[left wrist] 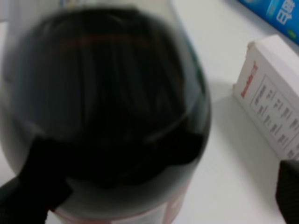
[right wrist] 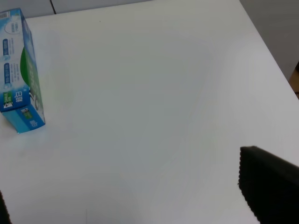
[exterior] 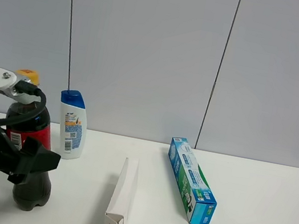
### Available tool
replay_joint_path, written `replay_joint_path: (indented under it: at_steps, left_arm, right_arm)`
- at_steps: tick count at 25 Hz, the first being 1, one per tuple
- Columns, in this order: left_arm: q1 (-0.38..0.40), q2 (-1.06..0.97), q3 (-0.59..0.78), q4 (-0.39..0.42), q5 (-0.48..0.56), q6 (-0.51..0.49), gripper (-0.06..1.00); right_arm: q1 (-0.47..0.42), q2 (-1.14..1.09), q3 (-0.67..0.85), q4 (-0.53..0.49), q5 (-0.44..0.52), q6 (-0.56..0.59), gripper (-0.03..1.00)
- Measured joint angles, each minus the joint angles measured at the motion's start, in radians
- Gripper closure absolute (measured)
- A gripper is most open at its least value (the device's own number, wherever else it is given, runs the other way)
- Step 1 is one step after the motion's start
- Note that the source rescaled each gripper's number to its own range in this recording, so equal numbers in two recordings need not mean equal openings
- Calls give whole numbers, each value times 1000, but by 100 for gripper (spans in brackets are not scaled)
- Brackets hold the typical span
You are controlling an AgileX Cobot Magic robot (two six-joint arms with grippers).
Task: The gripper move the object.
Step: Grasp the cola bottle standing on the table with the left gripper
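Note:
The cola bottle point(exterior: 31, 190), dark with a red label and yellow-orange cap, stands upright at the table's front left. My left gripper point(exterior: 35, 161) sits around its middle, one black jaw showing in front of it. In the left wrist view the bottle point(left wrist: 107, 107) fills only the left part of the space between the fingers. One finger point(left wrist: 28, 196) is against it and the other finger point(left wrist: 289, 191) stands well clear, so the gripper point(left wrist: 159, 191) is open. My right gripper point(right wrist: 140, 205) is open and empty over bare table, out of the exterior high view.
A white, blue-capped shampoo bottle point(exterior: 71, 124) stands just behind the cola. A white carton point(exterior: 120, 200) lies to its right, also in the left wrist view point(left wrist: 273, 112). A blue-green toothpaste box point(exterior: 191, 180) lies mid-table, also in the right wrist view point(right wrist: 21, 70).

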Motion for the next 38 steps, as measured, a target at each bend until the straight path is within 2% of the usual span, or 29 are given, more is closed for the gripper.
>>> replay_joint_path:
  at_steps: [5,15,22,28,34,38]
  left_arm:
    - [21,76,1,-2,-117,0,-5]
    - [108,118,1,-5,-195,0,-5]
    - [114,118,1,2,-224,0,-5]
    - [114,119,1,46,-271,-5,-5]
    - [114,119,1,131,-291,-75,-5]
    - [114,119,1,146,-292,-94,-5]
  right_arm:
    - [0,0,0,0,0,0,-3]
    - [0,0,0,0,0,0,-3]
    - [0,0,0,0,0,0,-3]
    - [0,0,0,0,0,0,-3]
    - [0,0,0,0,0,0,-3]
    - [0,0,0,0,0,0,-3]
